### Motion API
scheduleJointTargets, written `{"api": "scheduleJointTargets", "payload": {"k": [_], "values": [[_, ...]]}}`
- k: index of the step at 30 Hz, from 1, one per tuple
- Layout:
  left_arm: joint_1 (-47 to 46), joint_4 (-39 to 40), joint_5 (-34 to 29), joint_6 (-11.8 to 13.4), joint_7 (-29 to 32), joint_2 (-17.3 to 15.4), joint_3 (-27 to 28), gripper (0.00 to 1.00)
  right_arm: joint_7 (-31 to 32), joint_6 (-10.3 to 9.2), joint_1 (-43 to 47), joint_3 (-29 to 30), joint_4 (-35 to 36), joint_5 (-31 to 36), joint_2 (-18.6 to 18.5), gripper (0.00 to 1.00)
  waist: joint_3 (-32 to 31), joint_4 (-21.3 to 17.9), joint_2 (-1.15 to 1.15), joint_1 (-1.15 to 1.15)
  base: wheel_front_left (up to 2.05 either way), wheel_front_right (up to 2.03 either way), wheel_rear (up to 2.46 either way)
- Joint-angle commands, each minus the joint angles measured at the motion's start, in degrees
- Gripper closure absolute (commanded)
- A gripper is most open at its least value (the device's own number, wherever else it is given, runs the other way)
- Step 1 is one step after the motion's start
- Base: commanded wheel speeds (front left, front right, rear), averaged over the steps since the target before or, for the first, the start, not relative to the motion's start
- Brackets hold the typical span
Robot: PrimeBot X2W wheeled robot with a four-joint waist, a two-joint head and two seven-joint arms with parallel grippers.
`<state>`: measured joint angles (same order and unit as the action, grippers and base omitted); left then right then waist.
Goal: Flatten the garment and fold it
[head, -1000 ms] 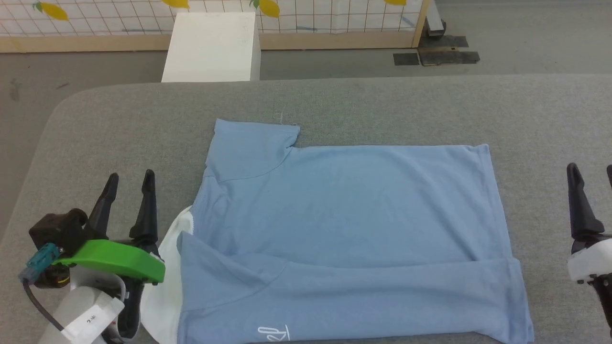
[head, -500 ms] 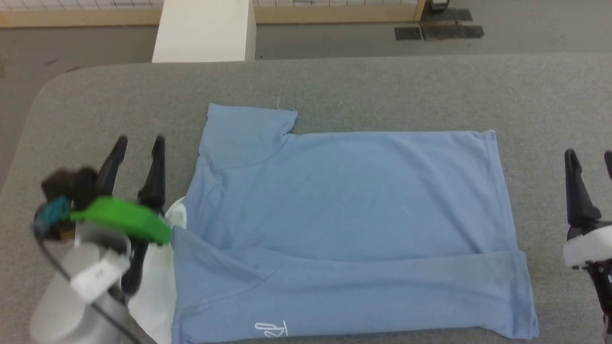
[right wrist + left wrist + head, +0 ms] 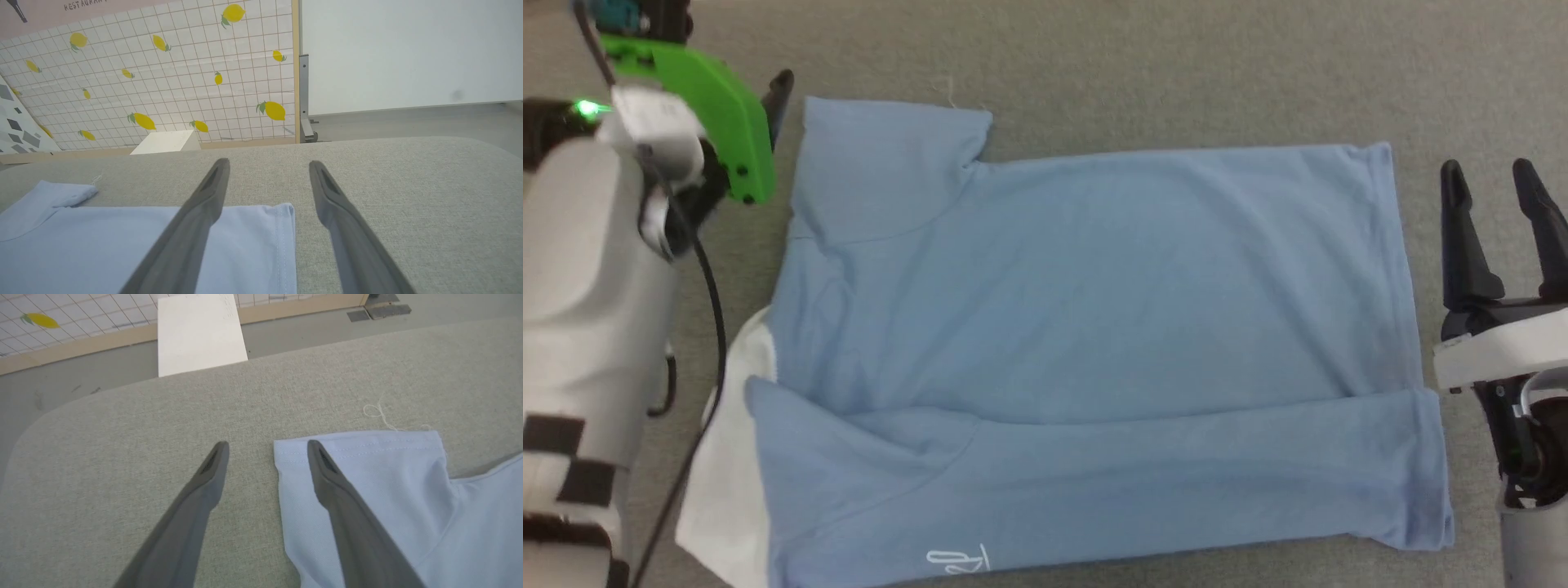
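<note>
Blue garment [image 3: 1086,310] lies long axis left-right between claws; left claw [image 3: 267,444], apart, straddles its far corner; right claw [image 3: 1486,171], apart, just beside opposite edge.

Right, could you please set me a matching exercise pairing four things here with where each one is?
Things:
1. left claw
2. right claw
3. logo
4. box

Places:
A. on the floor past the table
B. at the corner of the far sleeve of the shirt
C. at the shirt's near edge
D. by the shirt's hem

Pairs: 1-B; 2-D; 3-C; 4-A
</note>
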<state>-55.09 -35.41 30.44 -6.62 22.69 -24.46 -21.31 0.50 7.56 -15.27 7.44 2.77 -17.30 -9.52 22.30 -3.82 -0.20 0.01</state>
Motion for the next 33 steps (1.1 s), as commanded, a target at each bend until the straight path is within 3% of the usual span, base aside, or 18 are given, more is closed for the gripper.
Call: {"api": "scheduleJointTargets", "payload": {"k": [1,7,14,15,16,17,22,26,30,33], "values": [[-2.3,-1.26,0.29,-0.4,3.89,-0.34,-0.98,0.0,-0.22,-0.08,-0.65,0.0,0.42,0.62,0.7,0.0,5.05,-3.59,0.2,-0.01,0.0,0.0,0.0],[-7.64,-4.61,0.62,0.51,19.06,-0.93,-3.67,0.0,-1.05,-0.08,-0.01,0.48,1.14,1.57,2.47,0.0,8.32,-5.63,0.2,-0.01,0.0,0.0,0.0],[-6.02,-4.95,0.45,2.6,29.03,-2.34,-5.67,0.0,-1.95,-0.08,0.21,0.55,1.52,2.02,3.48,0.0,9.63,-6.36,0.2,-0.01,0.0,0.0,0.0],[-5.36,-4.58,1.23,2.85,29.81,-2.05,-5.4,0.62,-2.03,-0.08,0.24,0.61,1.49,2.02,3.65,0.0,9.69,-6.24,0.2,-0.01,0.0,0.0,0.0],[-4.8,-4.31,1.75,2.79,30.8,-1.91,-5.43,0.95,-2.06,-0.08,0.25,0.7,1.46,2.08,3.75,0.0,9.71,-6.06,0.2,-0.01,0.0,0.0,0.0],[-4.21,-3.8,2.67,2.77,31.53,-1.68,-5.1,1.0,-2.05,-0.08,0.2,0.83,1.44,2.19,3.84,0.0,9.67,-5.81,0.2,-0.01,0.0,0.0,0.0],[-2.48,-0.27,5.32,2.73,30.94,-1.35,-3.47,1.0,-0.58,-0.08,-0.99,1.42,1.64,2.94,2.84,0.0,8.64,-4.61,0.2,-0.01,0.0,0.0,0.0],[-2.29,3.08,7.14,2.93,28.7,-1.26,-1.48,1.0,4.76,-0.08,-3.71,2.27,1.54,3.56,0.83,0.0,7.75,-3.73,0.2,-0.01,0.0,0.0,0.0],[-2.24,6.71,8.76,3.01,27.02,-1.82,0.52,1.0,16.15,-0.08,-9.12,0.72,1.07,3.97,-2.48,0.0,7.45,-3.16,0.2,-0.01,0.0,0.0,0.0],[-1.81,10.05,10.01,3.13,26.25,-2.48,1.99,1.0,28.26,-0.08,-14.33,-2.31,-0.06,4.15,-5.49,0.0,7.82,-2.67,0.2,-0.01,0.0,0.0,0.0]]}}
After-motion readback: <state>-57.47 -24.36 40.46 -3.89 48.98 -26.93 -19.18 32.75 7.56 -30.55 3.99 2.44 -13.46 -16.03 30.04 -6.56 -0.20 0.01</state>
